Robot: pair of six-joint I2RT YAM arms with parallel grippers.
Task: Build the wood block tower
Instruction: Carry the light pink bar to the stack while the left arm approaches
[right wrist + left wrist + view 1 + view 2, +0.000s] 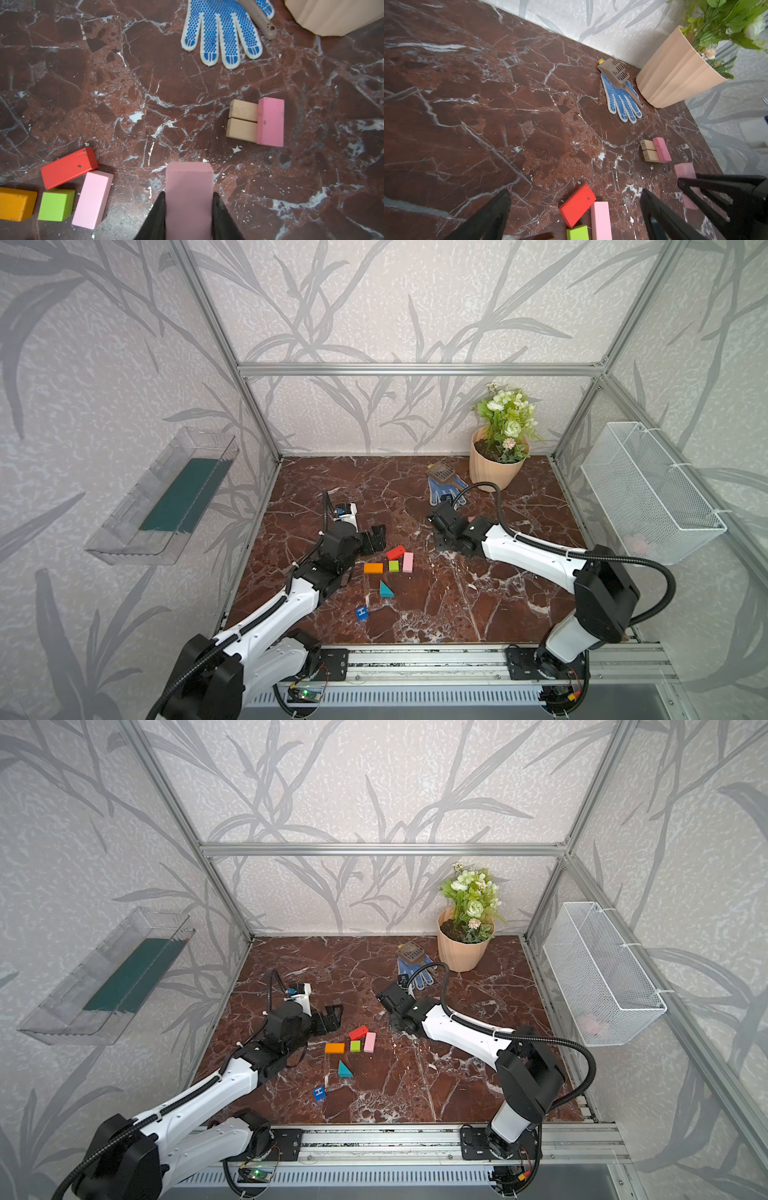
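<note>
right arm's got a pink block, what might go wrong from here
The held pink block juts past the right pincer, so it may pivot on release. Setting it down could nudge the two tan bars, lying side by side with a second pink block across one end. The open left pincer hangs near the red block and might knock it.

The left arm reaches forward and low, left pincer [376, 538] spread wide. The right arm stretches toward the middle, wrist bent down, right pincer [189, 194] drawn nearly closed.
</note>
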